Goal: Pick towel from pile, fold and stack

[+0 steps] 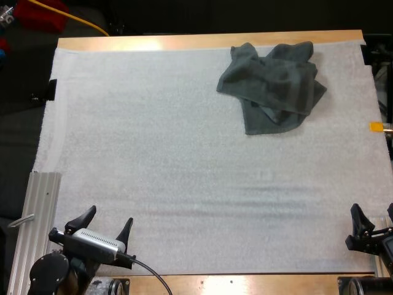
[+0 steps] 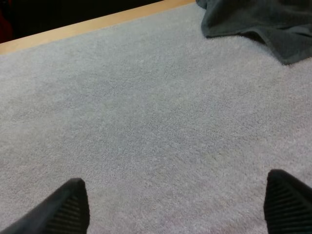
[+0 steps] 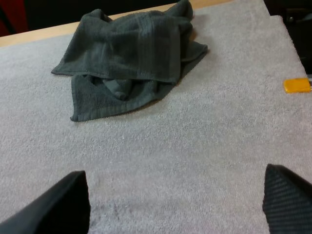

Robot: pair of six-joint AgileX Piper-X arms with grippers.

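One crumpled towel (image 1: 273,83) lies at one o'clock on the mat (image 1: 184,172), by the desk's (image 1: 184,42) far edge; the right wrist view takes in its whole heap, the left wrist view a corner. Up high, the left gripper (image 1: 111,214) at seven o'clock and the right gripper (image 1: 373,212) at four o'clock are both spread wide, holding nothing.

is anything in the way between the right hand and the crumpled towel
Nothing visible. Only bare white mat lies between the open right hand at the near edge and the crumpled towel at the far side.
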